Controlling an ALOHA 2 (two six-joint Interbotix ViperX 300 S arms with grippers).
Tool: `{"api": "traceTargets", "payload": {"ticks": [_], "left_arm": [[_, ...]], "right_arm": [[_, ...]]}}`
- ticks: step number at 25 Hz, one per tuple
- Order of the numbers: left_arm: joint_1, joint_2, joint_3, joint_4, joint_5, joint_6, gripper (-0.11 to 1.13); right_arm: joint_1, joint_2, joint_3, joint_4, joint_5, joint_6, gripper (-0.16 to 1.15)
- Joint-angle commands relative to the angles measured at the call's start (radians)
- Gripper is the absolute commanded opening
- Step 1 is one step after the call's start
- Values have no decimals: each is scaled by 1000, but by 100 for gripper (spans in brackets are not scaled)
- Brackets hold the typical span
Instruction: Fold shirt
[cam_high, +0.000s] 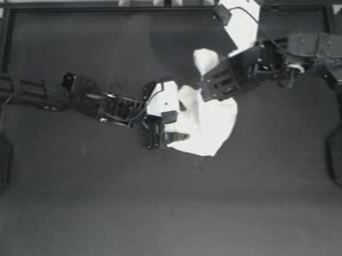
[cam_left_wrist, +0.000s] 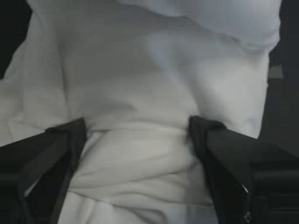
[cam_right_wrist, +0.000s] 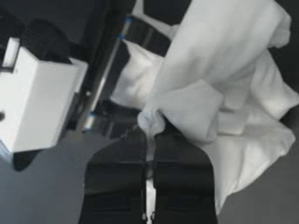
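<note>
- Left gripper (cam_high: 175, 136) reaches in from the left side of the table (cam_high: 80, 200), and I see its two jaws spread apart with a thick bunch of the shirt (cam_high: 207, 120) filling the gap between them; both jaws touch the cloth in the left wrist view, where the shirt (cam_left_wrist: 158, 87) takes up almost everything.
- Right gripper (cam_right_wrist: 149, 131) comes from the right and sits over the upper part of the cloth; I see its jaws pressed together, pinching a fold of the shirt (cam_right_wrist: 234, 65) at their tips.
- From above, the right gripper (cam_high: 204, 87) hides part of the cloth beneath it.
- I read the shirt as crumpled, not flat: it lies bunched near the middle of the table, between the two grippers.
- The white housing of the right arm runs up toward the far edge of the table (partly behind the right arm's cables).
- Beside the right gripper, its wrist view shows a white box-like part (cam_right_wrist: 35, 100) of the other arm.
</note>
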Motion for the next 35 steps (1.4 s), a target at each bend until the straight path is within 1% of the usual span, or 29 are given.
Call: {"api": "traceTargets", "payload": {"ticks": [1,4,7,12,18,21,24,29,35], "left_arm": [[-2,-54,0,-2,5,0,100],[3,-120,12,0,12,0,100],[6,-189,34,3,43,3,100],[9,-298,86,5,84,6,100],[29,-430,173,6,153,8,100],[40,-486,222,6,169,8,100],[49,-531,272,5,181,6,100],[55,-591,331,0,195,2,100],[63,-615,367,-2,196,0,100]], "right_arm": [[2,-11,-23,5,-5,-8,4],[2,-5,-20,5,-17,-8,4],[2,2,-20,3,-18,-9,4],[2,20,-35,-2,-18,-12,4],[2,63,-69,11,-18,-34,4],[2,91,-98,17,-15,-46,4],[2,124,-126,34,-17,-63,4],[5,193,-178,78,-14,-103,4],[6,245,-198,124,-17,-160,5]]}}
